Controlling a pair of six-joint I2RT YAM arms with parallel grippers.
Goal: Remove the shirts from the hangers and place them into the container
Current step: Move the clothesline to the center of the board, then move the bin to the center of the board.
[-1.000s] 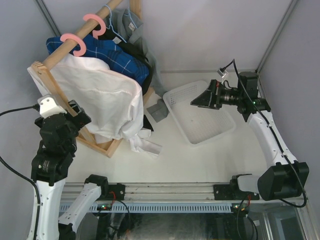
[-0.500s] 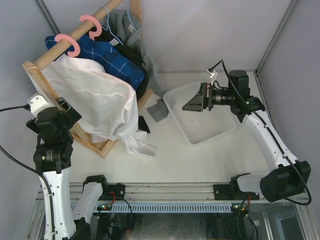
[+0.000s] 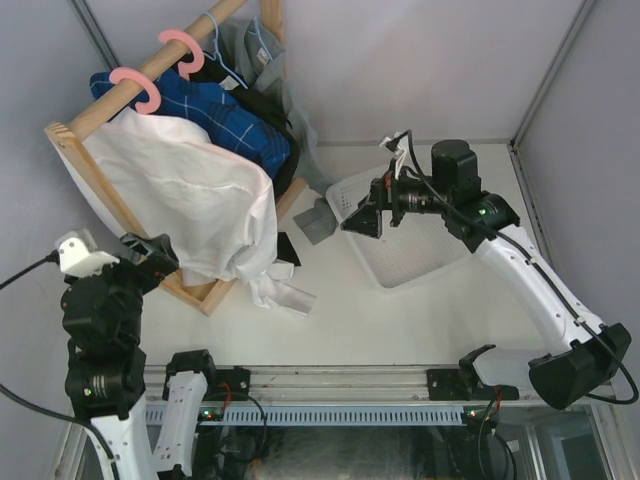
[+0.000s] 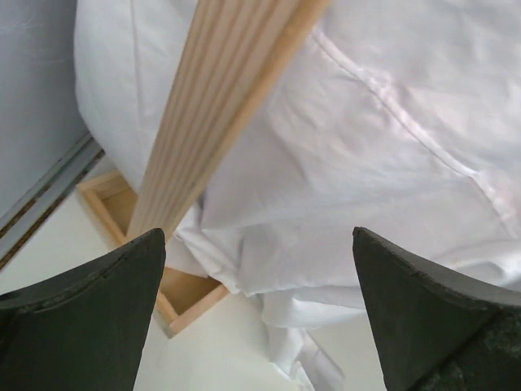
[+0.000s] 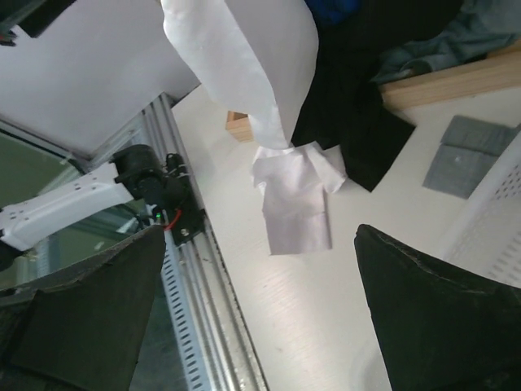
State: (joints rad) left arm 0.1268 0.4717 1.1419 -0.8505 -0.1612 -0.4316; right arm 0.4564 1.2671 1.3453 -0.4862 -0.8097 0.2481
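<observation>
Several shirts hang on a wooden rack (image 3: 70, 140): a white one (image 3: 190, 200) in front, then blue plaid (image 3: 225, 115), black (image 3: 275, 125) and grey (image 3: 250, 45). Two pink hanger hooks (image 3: 135, 85) and a light-blue wire hanger (image 3: 228, 55) sit on the rail. The white mesh container (image 3: 420, 255) lies to the right on the table. My left gripper (image 3: 150, 255) is open just left of the white shirt's (image 4: 366, 122) lower hem, holding nothing. Also open and empty, my right gripper (image 3: 362, 220) hovers over the container's left edge and faces the rack.
The rack's slanted wooden post (image 4: 212, 106) crosses the left wrist view close to the fingers. A white sleeve (image 5: 297, 204) trails on the table beside the black shirt's (image 5: 358, 106) hem. A grey fabric piece (image 3: 318, 220) lies between rack and container. Grey walls enclose the table.
My left arm has drawn back only slightly toward the near edge, still beside the rack's slanted post. My right gripper has swung left across the container toward the rack. The rack shifted slightly left early on.
</observation>
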